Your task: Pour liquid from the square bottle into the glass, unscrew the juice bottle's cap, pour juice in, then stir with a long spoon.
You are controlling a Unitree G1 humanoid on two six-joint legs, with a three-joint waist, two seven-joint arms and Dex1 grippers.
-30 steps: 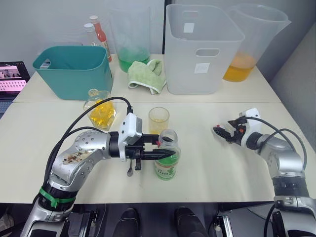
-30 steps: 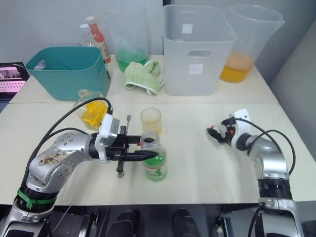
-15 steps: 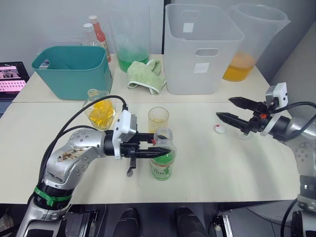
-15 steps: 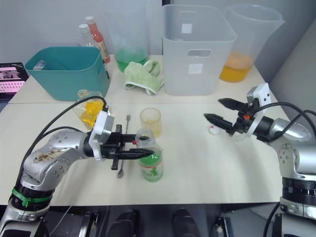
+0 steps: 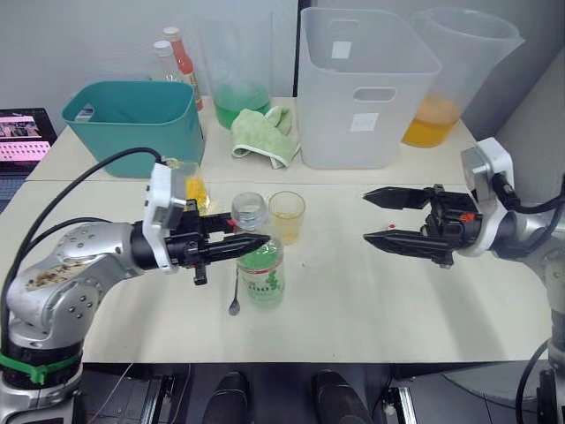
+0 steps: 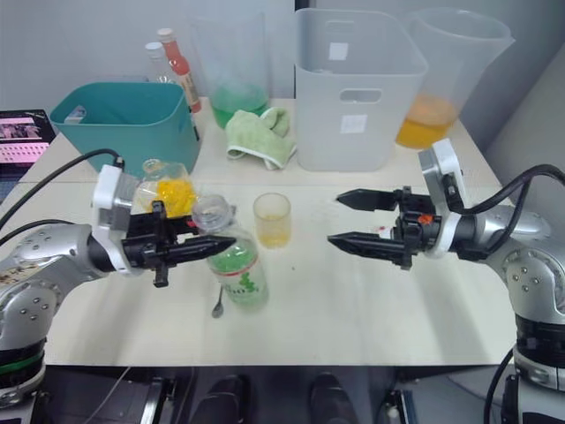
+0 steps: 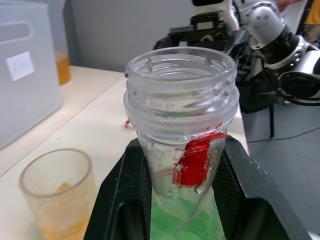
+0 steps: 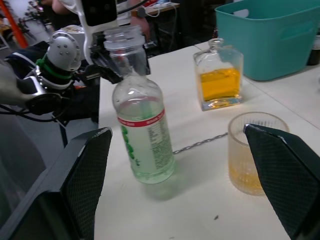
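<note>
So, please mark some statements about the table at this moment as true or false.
1. The juice bottle has its cap on. False: its mouth is open.
2. The left gripper holds the juice bottle at the neck. True.
3. The right gripper is shut on the spoon. False: its jaws are open and empty, and the spoon lies on the table beside the juice bottle.
4. The glass holds some yellow liquid. True.
5. The square bottle is empty. False: it contains yellow liquid.
</note>
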